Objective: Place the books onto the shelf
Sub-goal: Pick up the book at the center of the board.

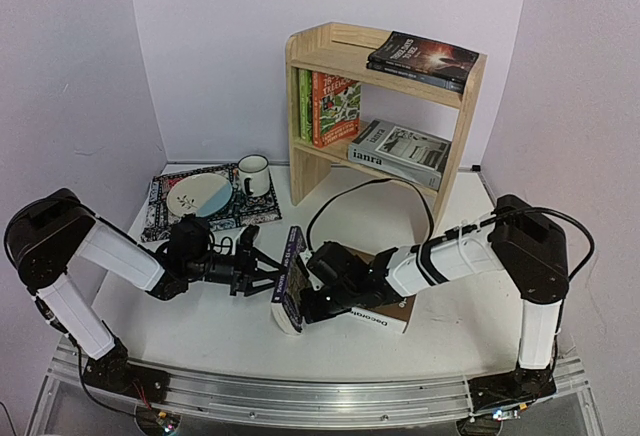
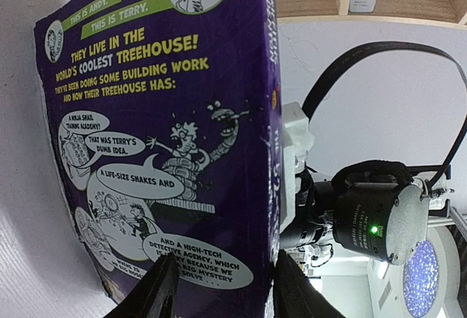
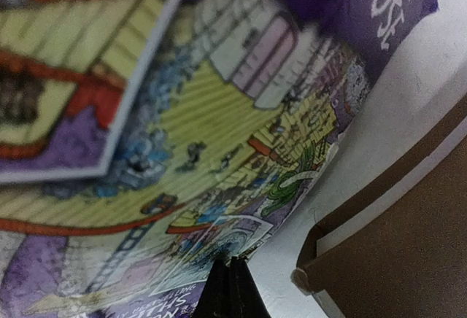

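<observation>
Dark blue Treehouse paperback (image 1: 290, 291) stands on edge on the white table (image 1: 200, 331), leaning a little, directly between the two grippers. Left gripper (image 2: 225, 263) faces the back cover: glossy purple-blue card, yellow block lettering, green name strips, white speech bubbles and line-drawn cartoon figures, with a narrow spine along the cover's right edge. Its fingers (image 2: 157, 292) are matte black, tapered and spread apart; one sits low across the back cover, the other just past the spine. Contact with the book cannot be told. Right gripper (image 3: 232, 285) is on the opposite face, black fingers pressed together into one thin point with nothing between them, tip at the front cover. That cover is a dense drawing in yellow, purple and red, shiny and out of focus. Just right of that tip lies the Decorate book (image 3: 408, 245), flat, thick, brown with a white band and a rounded corner. Pale pine shelf (image 1: 470, 126) stands beyond both grippers, well apart from the paperback.
</observation>
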Action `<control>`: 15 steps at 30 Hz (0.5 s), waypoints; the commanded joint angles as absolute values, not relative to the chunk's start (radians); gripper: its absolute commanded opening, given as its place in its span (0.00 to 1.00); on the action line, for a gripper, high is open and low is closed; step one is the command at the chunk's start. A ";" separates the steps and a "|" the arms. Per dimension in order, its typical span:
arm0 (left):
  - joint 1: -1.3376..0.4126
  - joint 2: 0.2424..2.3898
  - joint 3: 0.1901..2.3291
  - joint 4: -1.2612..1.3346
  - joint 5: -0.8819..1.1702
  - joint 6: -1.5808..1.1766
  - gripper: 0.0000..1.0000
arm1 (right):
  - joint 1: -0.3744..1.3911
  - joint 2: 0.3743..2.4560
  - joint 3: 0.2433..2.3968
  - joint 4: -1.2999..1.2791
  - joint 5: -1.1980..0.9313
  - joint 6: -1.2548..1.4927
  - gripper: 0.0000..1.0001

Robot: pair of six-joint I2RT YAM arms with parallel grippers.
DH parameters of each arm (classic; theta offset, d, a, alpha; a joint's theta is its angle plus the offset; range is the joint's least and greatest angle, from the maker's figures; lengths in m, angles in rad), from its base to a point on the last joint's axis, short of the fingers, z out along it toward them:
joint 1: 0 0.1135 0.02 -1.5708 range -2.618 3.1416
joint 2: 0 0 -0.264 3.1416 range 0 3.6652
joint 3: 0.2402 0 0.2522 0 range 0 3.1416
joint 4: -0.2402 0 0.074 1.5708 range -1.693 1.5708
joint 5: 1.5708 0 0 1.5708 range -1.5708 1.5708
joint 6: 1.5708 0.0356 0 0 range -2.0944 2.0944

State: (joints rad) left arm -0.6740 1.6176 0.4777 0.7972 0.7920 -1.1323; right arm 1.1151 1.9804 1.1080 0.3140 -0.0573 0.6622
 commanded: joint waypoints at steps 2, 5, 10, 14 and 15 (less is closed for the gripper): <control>-0.679 1.614 0.476 0.770 0.765 -1.135 0.49 | 1.122 1.943 1.084 0.354 -0.063 0.648 0.00; -0.678 1.588 0.479 0.749 0.750 -1.109 0.61 | 1.122 1.931 1.082 0.354 -0.064 0.641 0.00; -0.678 1.559 0.513 0.620 0.720 -1.030 0.76 | 1.122 1.928 1.090 0.354 -0.070 0.629 0.00; -0.678 1.534 0.569 0.448 0.673 -0.937 0.79 | 1.122 1.923 1.099 0.351 -0.071 0.621 0.00; -0.678 1.523 0.594 0.360 0.640 -0.887 0.80 | 1.122 1.921 1.100 0.349 -0.070 0.618 0.01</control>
State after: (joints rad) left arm -0.6753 1.5727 0.5002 0.6137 0.7293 -1.0430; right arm 1.1156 1.9710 1.0870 0.3462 -0.0635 0.6378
